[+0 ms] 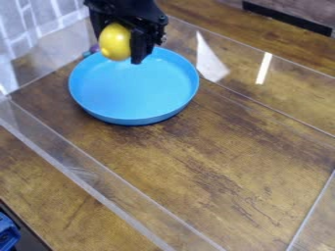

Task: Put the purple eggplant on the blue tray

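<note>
The blue tray [137, 93] is a wide round dish lying on the wooden table at the upper left. My gripper [119, 46] hangs over the tray's far left rim, pointing steeply down. It is shut on a round yellow lemon [116, 41], which is held clear above the dish. The purple eggplant is mostly hidden; the spot behind the tray's far rim is mostly covered by the gripper and the lemon.
Clear plastic walls [78, 167] fence the wooden table [222, 147] along the front and left. A white glare patch [210, 59] lies just right of the tray. A tiled wall [33, 15] stands at the far left and something blue [6, 233] sits in the bottom left corner.
</note>
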Controlling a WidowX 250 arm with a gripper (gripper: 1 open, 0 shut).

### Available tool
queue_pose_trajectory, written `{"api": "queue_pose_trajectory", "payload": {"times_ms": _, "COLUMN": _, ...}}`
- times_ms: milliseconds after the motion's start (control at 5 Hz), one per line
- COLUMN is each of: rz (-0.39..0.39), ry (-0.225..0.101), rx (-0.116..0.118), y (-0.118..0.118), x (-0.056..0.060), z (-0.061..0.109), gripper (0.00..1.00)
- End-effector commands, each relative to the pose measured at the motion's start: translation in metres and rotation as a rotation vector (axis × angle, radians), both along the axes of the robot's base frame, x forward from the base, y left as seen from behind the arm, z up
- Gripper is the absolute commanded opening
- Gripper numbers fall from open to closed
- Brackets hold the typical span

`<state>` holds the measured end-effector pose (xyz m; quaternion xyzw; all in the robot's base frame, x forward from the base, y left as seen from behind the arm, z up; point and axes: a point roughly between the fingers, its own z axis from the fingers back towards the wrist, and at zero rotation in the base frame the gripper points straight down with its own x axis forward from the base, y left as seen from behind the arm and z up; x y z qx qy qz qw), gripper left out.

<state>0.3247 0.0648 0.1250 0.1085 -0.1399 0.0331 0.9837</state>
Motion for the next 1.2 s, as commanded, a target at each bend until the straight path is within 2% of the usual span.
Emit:
{"api": "queue_pose_trajectory", "payload": {"times_ms": 0, "rz": -0.004, "ry": -0.042, "rx": 0.000, "y": 0.001, "x": 0.006, "z": 0.004, "gripper": 1.00}}
{"api": "queue_pose_trajectory", "payload": {"times_ms": 400, "rz": -0.057, "ry": -0.061, "rx": -0.032, "y": -0.024, "x": 0.039, "z": -0.003, "gripper": 1.00}}
{"api": "queue_pose_trajectory", "payload": {"times_ms": 1000, "rz": -0.077, "ry": -0.029, "rx": -0.028, "y": -0.002, "x": 0.047, "z": -0.019, "gripper": 1.00}}
